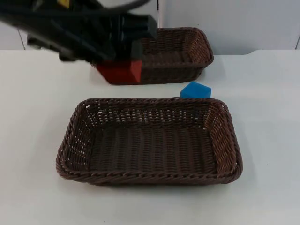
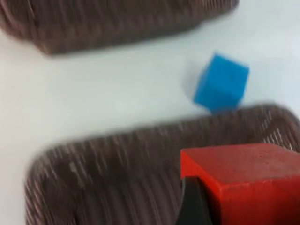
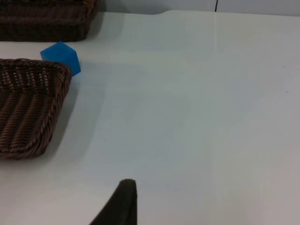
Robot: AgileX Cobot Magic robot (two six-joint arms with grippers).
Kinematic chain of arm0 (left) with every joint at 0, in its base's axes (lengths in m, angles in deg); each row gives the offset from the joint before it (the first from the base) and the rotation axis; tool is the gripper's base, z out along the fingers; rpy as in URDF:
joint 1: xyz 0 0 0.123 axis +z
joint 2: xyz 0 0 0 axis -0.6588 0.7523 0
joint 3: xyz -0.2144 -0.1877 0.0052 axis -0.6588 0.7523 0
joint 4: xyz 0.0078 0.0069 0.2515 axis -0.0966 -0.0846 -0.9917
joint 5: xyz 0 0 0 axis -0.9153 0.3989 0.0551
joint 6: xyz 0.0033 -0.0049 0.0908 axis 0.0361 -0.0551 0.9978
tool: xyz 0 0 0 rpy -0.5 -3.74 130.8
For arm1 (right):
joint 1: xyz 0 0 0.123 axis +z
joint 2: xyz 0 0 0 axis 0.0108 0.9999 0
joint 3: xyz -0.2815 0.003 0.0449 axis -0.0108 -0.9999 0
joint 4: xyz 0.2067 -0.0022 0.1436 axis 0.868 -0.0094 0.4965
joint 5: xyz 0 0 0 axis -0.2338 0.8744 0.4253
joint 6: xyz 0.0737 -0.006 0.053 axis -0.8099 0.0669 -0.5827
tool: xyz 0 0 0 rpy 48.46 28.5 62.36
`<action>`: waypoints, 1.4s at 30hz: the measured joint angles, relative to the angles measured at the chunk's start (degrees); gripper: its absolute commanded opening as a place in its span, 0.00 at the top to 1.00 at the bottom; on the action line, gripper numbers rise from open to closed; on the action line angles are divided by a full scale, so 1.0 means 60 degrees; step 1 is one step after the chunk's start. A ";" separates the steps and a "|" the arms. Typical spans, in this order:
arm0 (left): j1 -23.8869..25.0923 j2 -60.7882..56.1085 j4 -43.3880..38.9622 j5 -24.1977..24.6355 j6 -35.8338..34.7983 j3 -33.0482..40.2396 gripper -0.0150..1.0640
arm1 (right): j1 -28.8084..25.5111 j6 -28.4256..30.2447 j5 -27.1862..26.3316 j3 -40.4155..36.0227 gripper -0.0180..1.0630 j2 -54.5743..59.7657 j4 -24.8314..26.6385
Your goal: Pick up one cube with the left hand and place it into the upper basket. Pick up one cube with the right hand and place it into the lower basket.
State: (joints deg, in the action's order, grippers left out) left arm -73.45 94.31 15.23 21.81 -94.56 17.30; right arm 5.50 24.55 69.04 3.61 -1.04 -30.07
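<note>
My left gripper (image 1: 123, 60) is shut on a red cube (image 1: 121, 71) and holds it in the air at the front left corner of the upper basket (image 1: 197, 49). In the left wrist view the red cube (image 2: 248, 180) sits against a black finger (image 2: 191, 204), above a wicker rim. A blue cube (image 1: 196, 90) rests on the table between the two baskets, against the far rim of the lower basket (image 1: 75, 140). My right gripper (image 3: 123, 204) waits over bare table, well to the right of the blue cube (image 3: 61, 55) and the lower basket (image 3: 44, 117).
The grey partition wall (image 1: 234, 23) rises just behind the upper basket. White table top (image 1: 267, 117) lies open to the right of both baskets and to the left (image 1: 33, 108) of the lower one.
</note>
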 measured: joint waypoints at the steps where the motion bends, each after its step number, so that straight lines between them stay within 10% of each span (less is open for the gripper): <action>1: 0.0085 0.0144 0.0104 0.0088 0.0253 -0.0285 0.99 | 0.0000 0.0000 0.0000 0.0000 0.01 0.0000 0.0000; 16: 0.1478 0.2815 0.6239 0.2304 0.7117 -0.4407 0.99 | 0.0000 0.0000 0.0000 0.0000 0.01 0.0000 0.0000; 42: 0.2383 0.7938 0.6726 0.2014 0.7546 -1.0041 0.99 | 0.0000 0.0000 0.0000 0.0000 0.01 0.0000 0.0000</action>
State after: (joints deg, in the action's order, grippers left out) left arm -59.15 141.94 55.58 33.90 -49.28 -42.94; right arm 5.50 24.55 69.04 3.61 -1.04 -30.07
